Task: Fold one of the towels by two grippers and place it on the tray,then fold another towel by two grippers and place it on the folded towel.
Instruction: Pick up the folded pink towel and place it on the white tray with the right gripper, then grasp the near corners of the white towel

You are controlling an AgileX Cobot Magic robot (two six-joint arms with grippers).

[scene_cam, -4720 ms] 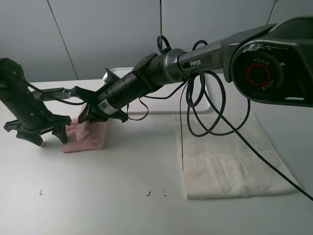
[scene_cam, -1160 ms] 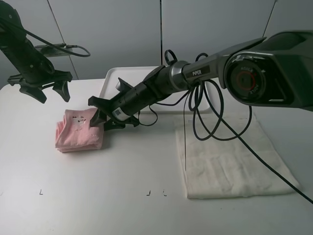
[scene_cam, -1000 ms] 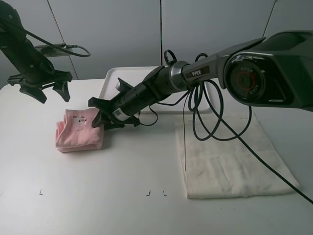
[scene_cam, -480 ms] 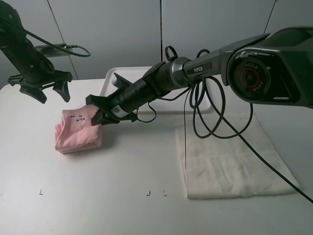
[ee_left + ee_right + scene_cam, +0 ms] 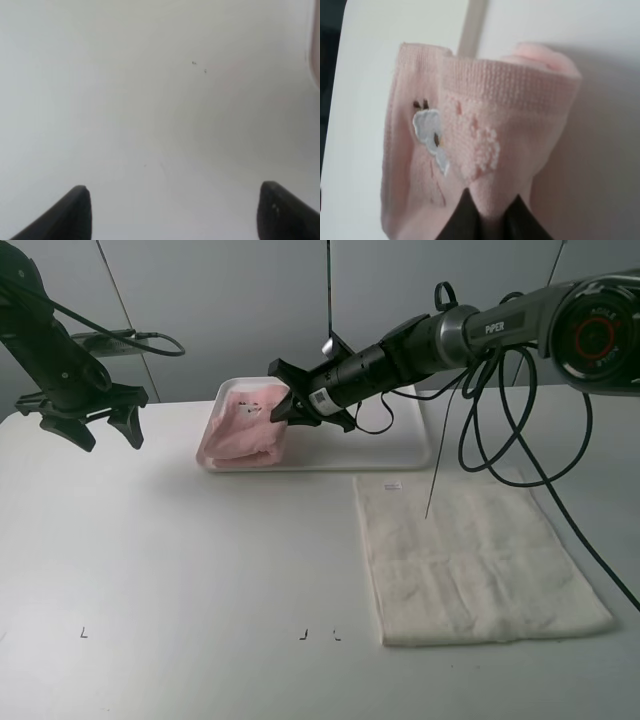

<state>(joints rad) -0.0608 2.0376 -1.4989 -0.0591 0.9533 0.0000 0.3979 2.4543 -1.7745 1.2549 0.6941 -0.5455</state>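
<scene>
White table [image 5: 200, 570] out front, a few small dark marks [image 5: 305, 635] near its front edge, and grey wall panels [image 5: 220, 310] standing behind it.

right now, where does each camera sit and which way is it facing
Exterior high: mounted high, looking down on the table; shows both arms, cream towel, tray.
Left wrist: on the left arm, facing bare table; its open jaws' tips show.
Right wrist: on the right arm, facing the pink towel; its jaws pinch the fold.
Shared: exterior high and right wrist both show that gripped towel.
</scene>
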